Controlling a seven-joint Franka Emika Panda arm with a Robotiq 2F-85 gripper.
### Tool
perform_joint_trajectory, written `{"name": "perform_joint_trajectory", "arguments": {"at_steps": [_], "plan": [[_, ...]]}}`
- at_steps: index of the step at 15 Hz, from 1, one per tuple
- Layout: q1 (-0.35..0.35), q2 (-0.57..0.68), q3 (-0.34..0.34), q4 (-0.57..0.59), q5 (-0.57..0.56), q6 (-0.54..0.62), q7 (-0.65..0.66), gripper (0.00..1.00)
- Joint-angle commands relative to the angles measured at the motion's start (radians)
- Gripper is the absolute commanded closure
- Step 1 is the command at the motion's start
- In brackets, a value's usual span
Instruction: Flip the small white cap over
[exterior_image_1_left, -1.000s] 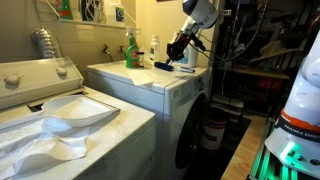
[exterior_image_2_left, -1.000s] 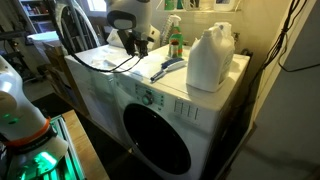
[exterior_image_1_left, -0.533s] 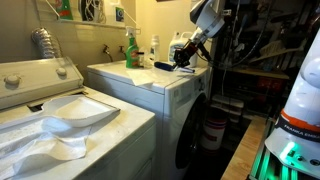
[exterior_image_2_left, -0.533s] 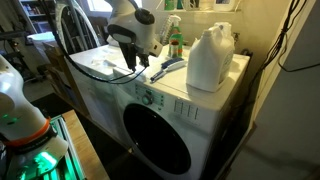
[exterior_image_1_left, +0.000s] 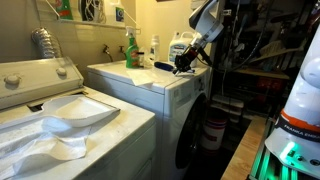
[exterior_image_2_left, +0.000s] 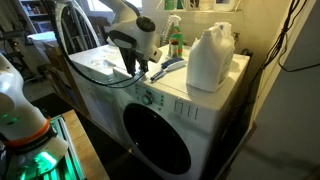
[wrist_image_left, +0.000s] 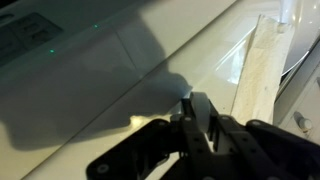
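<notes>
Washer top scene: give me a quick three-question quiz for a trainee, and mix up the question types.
1. True or false: the white jug lies on its side.
2. The gripper is over: A) the front-loader's top, B) the floor, C) a kitchen sink.
3. Fill in: the spray bottle near the jug is ___ in colour.
Key: 1 false, it stands upright; 2 A; 3 green.

Gripper (wrist_image_left: 194, 108) blurred, bottom edge cropping it
</notes>
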Motion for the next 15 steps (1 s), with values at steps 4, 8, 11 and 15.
{"name": "perform_joint_trajectory", "arguments": {"at_steps": [4, 8, 11, 15], "plan": [[0.002, 0.016, 0.021, -0.001, -0.020, 0.042, 0.013, 0.42], [0.004, 0.015, 0.031, 0.004, -0.030, 0.055, 0.024, 0.26], [0.004, 0.019, 0.034, 0.004, -0.054, 0.069, 0.041, 0.30], [0.005, 0.033, 0.038, 0.003, -0.143, 0.091, 0.116, 0.27]]}}
